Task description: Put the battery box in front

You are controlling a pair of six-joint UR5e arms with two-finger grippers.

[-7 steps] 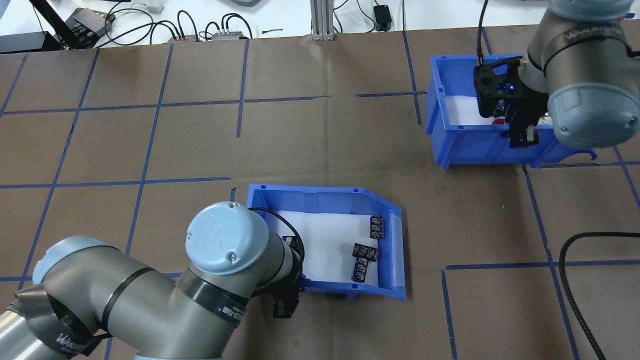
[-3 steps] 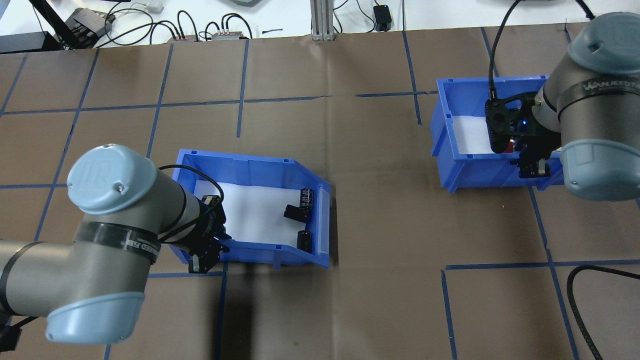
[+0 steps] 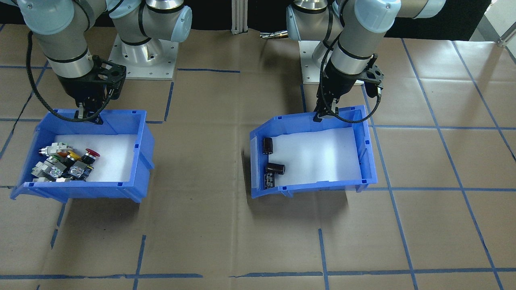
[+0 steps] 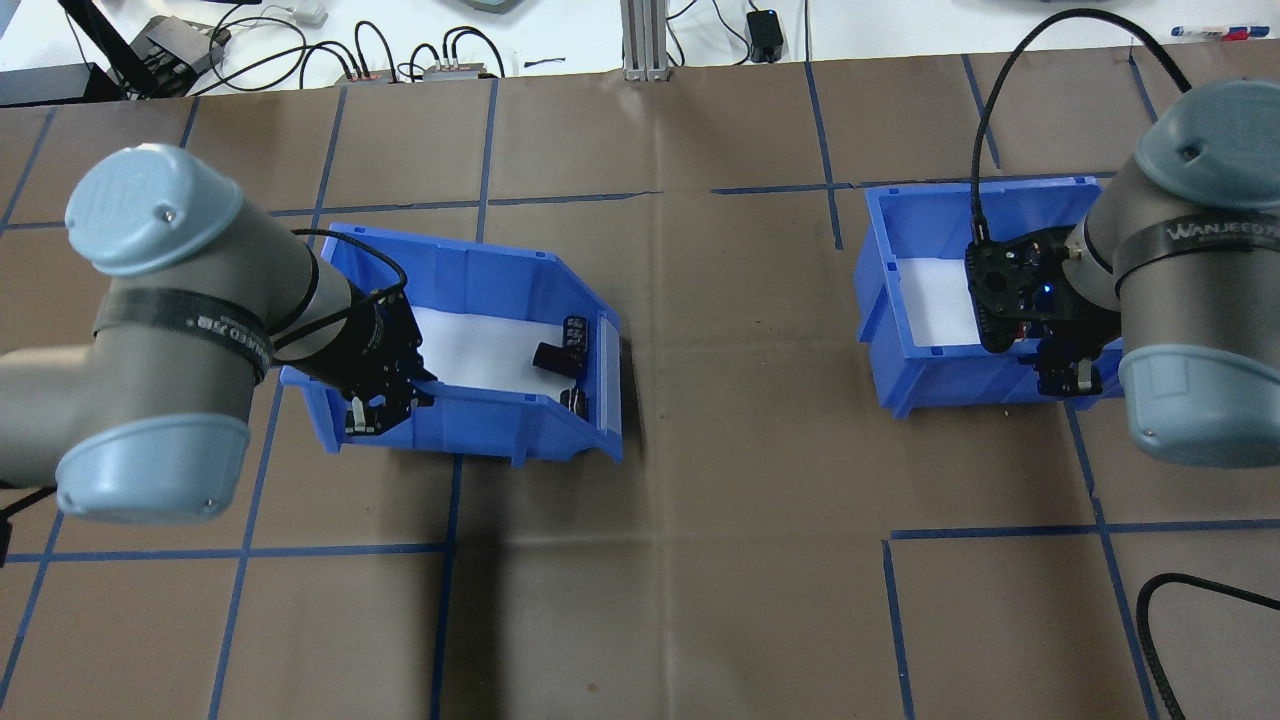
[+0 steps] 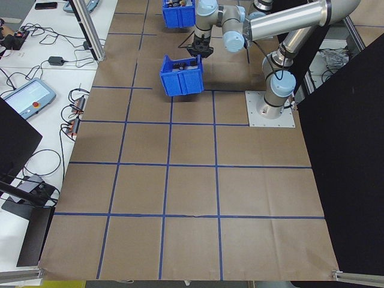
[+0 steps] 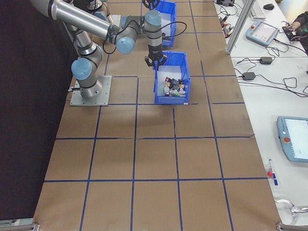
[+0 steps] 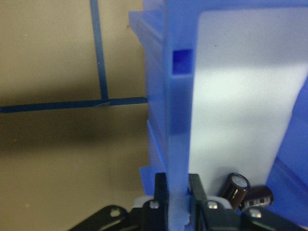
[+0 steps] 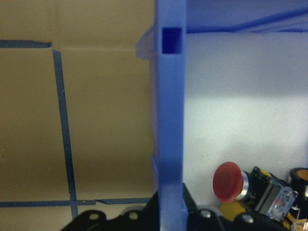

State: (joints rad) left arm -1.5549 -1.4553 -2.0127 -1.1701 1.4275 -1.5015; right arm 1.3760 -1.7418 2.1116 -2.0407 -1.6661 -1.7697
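Left gripper (image 7: 173,204): we clamp the battery box (image 4: 480,300) by its near wall, one finger either side.
Battery box: it hangs from our left gripper, tilted; its three cells (image 3: 271,160) lie at the end away from that gripper.
Right gripper (image 8: 169,204): we pinch the near wall of the switch bin (image 3: 133,161); the push-button switches (image 3: 64,163) lie just inside the wall.

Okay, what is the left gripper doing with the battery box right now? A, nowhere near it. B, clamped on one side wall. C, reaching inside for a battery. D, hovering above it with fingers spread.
B: in the wrist view the left gripper has one finger on each face of the battery box wall.
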